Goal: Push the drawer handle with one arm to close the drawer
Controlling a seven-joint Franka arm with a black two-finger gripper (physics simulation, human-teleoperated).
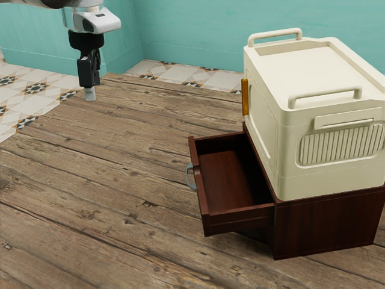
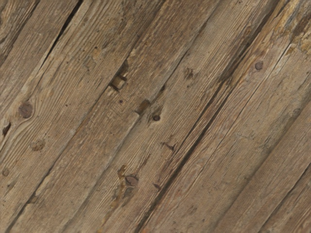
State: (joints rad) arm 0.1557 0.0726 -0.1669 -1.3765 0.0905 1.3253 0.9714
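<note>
the dark red-brown wooden cabinet (image 1: 328,226) has its matching open-topped drawer (image 1: 231,180) pulled out, the curved grey handle (image 1: 189,176) on the face away from the cabinet. the slim black hand (image 1: 90,94) hangs well apart from the cabinet, over the brown plank bench (image 1: 114,180); from this angle i can't tell whether it's spread or closed. coming in too high, it could miss the front; an off-centre push could skew the drawer and jam it. too hard a shove might shift the cabinet.
</note>
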